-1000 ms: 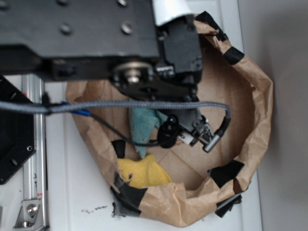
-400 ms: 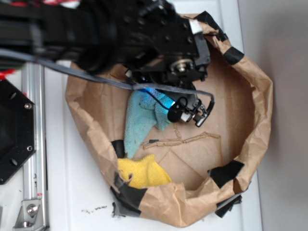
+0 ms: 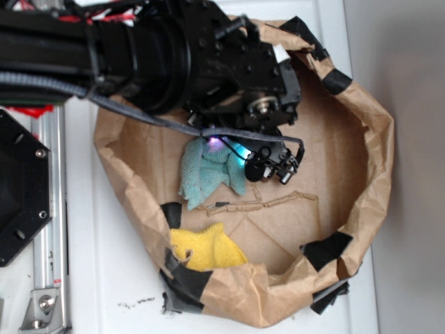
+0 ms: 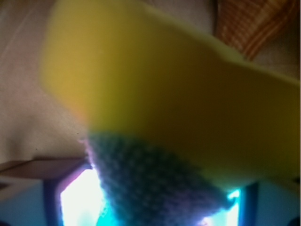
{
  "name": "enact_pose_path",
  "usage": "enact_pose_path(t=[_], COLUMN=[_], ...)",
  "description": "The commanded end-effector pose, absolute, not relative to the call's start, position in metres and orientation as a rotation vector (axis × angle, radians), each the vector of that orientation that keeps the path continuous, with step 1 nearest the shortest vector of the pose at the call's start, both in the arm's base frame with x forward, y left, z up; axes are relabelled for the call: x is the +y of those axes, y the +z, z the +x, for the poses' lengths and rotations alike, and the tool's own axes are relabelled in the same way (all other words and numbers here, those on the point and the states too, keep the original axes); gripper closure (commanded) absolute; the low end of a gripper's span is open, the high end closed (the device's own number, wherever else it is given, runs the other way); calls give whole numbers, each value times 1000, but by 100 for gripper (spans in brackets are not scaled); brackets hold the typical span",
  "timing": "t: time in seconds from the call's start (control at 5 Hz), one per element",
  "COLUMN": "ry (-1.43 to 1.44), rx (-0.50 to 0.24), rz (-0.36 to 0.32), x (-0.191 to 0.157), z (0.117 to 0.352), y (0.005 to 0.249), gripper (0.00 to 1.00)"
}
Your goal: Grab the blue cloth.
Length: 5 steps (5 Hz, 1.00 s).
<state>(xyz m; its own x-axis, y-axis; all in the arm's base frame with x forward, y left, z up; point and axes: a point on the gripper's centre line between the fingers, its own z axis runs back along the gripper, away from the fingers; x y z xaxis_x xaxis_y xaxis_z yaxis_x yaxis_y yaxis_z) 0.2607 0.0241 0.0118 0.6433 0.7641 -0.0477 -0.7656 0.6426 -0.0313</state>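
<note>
one crumpled, fuzzy blue cloth [image 3: 208, 174] lies under the arm [image 3: 174, 56].

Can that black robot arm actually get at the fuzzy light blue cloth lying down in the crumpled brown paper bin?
Probably yes. The black robot arm's gripper is already down inside the crumpled brown paper bin, right at the upper edge of the fuzzy light blue cloth. Nothing lies on the cloth. The jaws have it between them.
</note>
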Motion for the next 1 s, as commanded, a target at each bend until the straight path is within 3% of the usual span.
enact_pose_path(t=[0.0, 0.2, 0.4, 0.8], ry=[833, 715, 504, 163], rx=[20, 1, -33, -81], rz=[-21, 48, 21, 48], x=[24, 24, 24, 19], z=[246, 248, 248, 263], y=[17, 34, 76, 172], gripper=[100, 100, 100, 100])
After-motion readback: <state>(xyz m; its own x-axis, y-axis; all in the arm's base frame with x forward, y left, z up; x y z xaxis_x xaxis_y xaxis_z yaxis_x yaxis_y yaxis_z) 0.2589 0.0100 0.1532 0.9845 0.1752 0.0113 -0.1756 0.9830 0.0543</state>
